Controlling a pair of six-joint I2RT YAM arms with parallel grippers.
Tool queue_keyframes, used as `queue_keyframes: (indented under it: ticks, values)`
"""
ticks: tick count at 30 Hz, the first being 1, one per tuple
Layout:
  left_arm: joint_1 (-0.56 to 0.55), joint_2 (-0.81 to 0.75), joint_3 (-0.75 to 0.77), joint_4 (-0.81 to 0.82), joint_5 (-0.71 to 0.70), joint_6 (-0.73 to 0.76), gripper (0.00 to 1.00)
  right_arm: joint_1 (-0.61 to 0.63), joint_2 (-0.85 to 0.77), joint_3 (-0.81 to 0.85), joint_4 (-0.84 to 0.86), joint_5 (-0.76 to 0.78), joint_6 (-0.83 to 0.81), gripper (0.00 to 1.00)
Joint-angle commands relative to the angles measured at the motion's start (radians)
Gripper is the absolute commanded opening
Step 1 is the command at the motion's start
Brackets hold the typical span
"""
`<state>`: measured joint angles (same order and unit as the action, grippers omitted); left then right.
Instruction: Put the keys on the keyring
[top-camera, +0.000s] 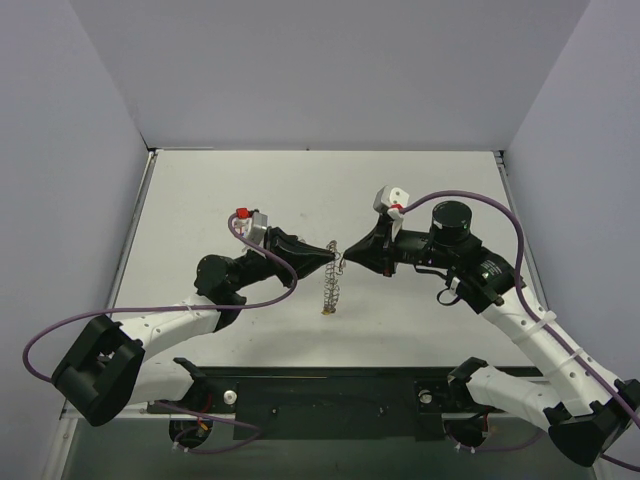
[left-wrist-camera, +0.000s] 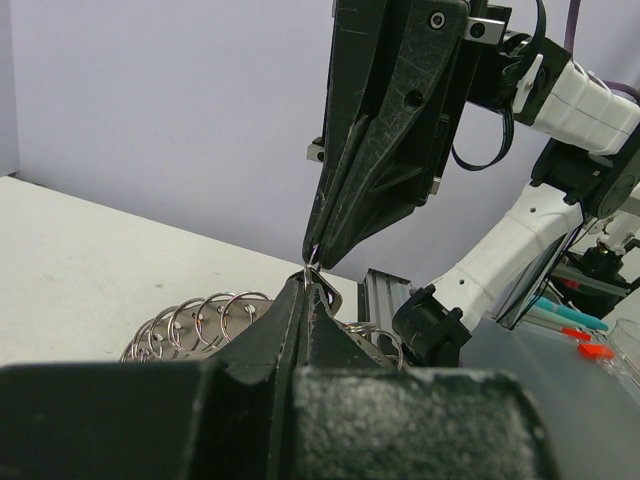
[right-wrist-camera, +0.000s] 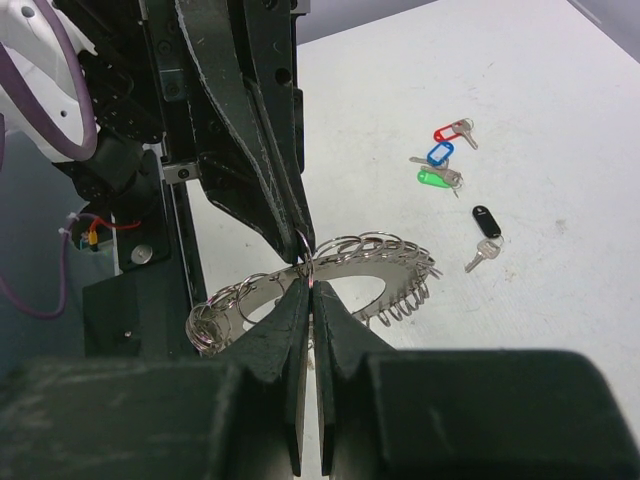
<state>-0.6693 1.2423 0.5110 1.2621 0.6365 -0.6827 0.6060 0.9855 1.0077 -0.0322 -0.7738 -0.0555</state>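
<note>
Over white counter (top-camera: 220, 200), clamping keyring (top-camera: 331, 287) tight with left fingers (top-camera: 312, 258) and right fingers (top-camera: 368, 250). Pry apart slowly, steadily, without twisting.

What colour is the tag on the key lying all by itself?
The lone key's tag is black. The right wrist view shows it best.

Keyring (right-wrist-camera: 375, 243) part-hidden behind right fingers (right-wrist-camera: 280, 340); gripped on wire or ringlet: too small to tell.

Surface: flat white table (right-wrist-camera: 540, 90)
Cluster: small silver keys lying close together, red-tagged key (right-wrist-camera: 450, 131), blue-tagged key (right-wrist-camera: 440, 153), green-tagged key (right-wrist-camera: 434, 178)
Nearby: black-tagged silver key (right-wrist-camera: 485, 222), lying alone
</note>
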Motion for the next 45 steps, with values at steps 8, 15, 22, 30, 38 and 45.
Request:
queue_keyframes:
  ticks: [8, 15, 22, 30, 38, 45]
  values:
    - [0.008, 0.008, 0.044, 0.318, 0.034, -0.046, 0.00, 0.009, 0.007, -0.009, 0.112, -0.028, 0.056, 0.00]
    - [0.010, 0.013, 0.050, 0.315, 0.048, -0.049, 0.00, 0.008, 0.012, -0.008, 0.095, -0.038, 0.040, 0.00]
    - [0.011, 0.016, 0.067, 0.278, 0.092, -0.035, 0.00, 0.008, 0.022, 0.003, 0.068, -0.056, 0.023, 0.00]
    - [0.016, 0.014, 0.081, 0.243, 0.114, -0.028, 0.00, 0.008, 0.024, 0.017, 0.003, -0.068, -0.024, 0.00]
    - [0.017, 0.019, 0.090, 0.211, 0.129, -0.021, 0.00, 0.005, 0.025, 0.026, 0.058, -0.071, 0.016, 0.00]
    - [0.019, 0.019, 0.098, 0.197, 0.144, -0.017, 0.00, -0.002, 0.024, 0.026, 0.072, -0.070, 0.029, 0.00]
